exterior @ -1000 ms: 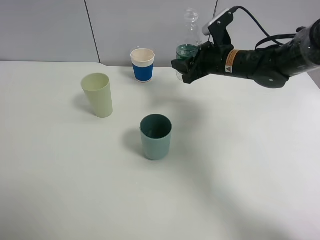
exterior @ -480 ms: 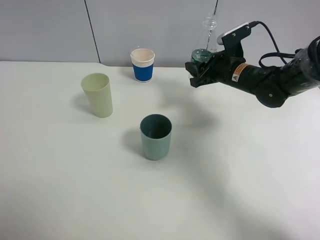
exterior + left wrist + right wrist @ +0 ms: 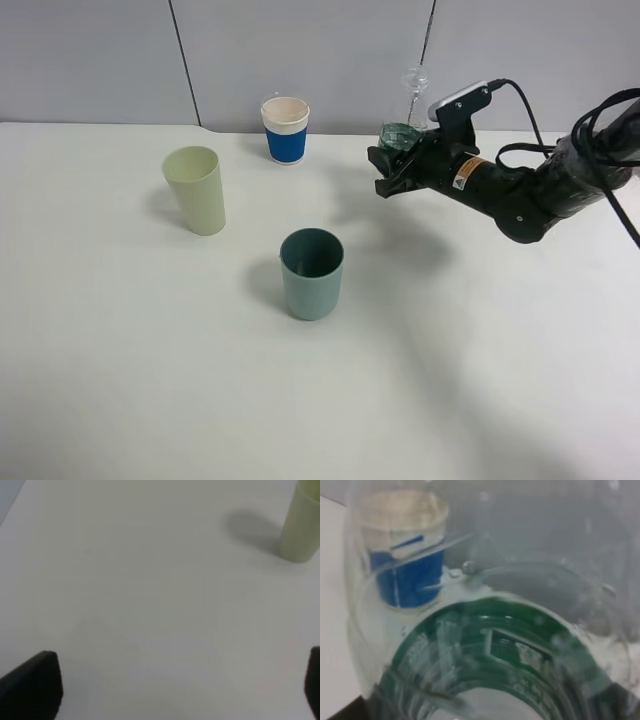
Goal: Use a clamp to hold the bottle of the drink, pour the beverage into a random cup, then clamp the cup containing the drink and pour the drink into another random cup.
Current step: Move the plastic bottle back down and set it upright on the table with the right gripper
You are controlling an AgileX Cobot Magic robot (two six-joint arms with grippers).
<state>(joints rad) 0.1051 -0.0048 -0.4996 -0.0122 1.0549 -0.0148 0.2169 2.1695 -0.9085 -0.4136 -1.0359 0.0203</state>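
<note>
Risk check: right fingers (image 3: 384, 158) are pinching the clear plastic bottle with a green label (image 3: 403, 128) around its labelled body. It's roughly upright and looks lifted off the white worktop (image 3: 480, 350) at far right, just right of the blue-sleeved white paper cup (image 3: 286, 130). Left fingers (image 3: 30, 685) are spread with nothing between them, over bare worktop near the pale green plastic cup (image 3: 196, 190). Main worries:

1. The bottle wall is thin and slick. Too much squeeze could buckle it and push liquid out, too little could let it rotate or slip once tilted.
2. Can't tell whether a cap is on. If it is, the pour yields nothing.
3. The right wrist view is filled by the bottle, so the target rim won't be visible. A misaligned neck would spill onto the worktop.
4. All three cups look light and probably empty. A sweep of the arm or bottle base toward the teal plastic cup (image 3: 312, 273), near centre, could knock one over.
5. A fast tilt could make the stream overshoot the rim.
</note>
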